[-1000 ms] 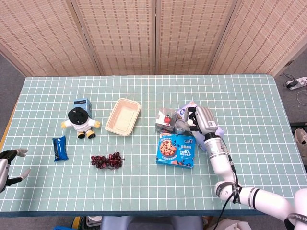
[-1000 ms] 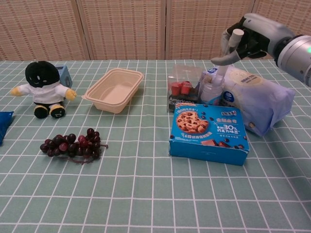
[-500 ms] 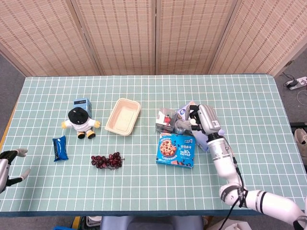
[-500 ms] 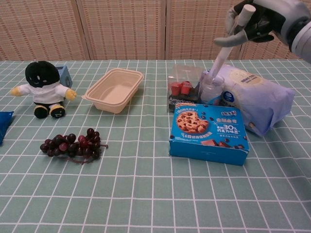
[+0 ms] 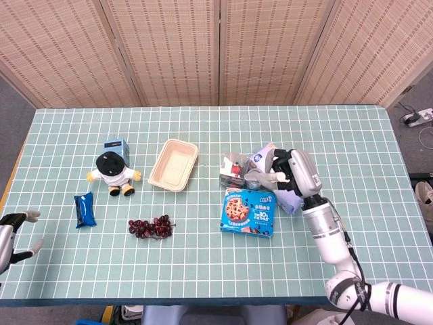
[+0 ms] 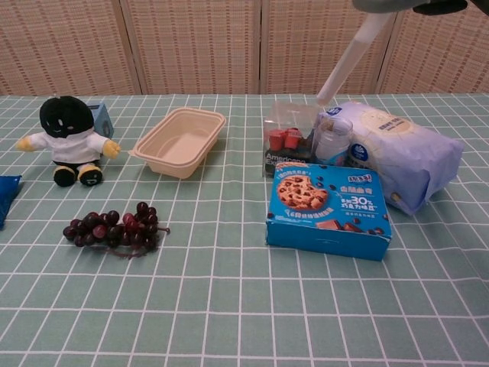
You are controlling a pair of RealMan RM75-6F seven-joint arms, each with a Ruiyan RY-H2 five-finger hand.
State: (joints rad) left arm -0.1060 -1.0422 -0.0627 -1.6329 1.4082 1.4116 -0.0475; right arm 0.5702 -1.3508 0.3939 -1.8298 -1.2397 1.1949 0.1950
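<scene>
The white stick (image 6: 353, 52) has been lifted clear of the jar (image 6: 332, 138), pinched by the right hand (image 5: 298, 172), toward 12 o'clock; extraction is judged complete. The left hand (image 5: 13, 233) lies open, empty.

You had the head view looking steeply down on the whole table (image 5: 338, 128) from above. The chest view sat low and close, facing the screens. Both shared the cookie box (image 5: 247, 212) (image 6: 328, 208).

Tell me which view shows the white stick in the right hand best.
The chest view: the white stick runs slanted and unobstructed, its lower tip above the clear jar. The head view shows only a short foreshortened piece at the right hand, which pinches it.
</scene>
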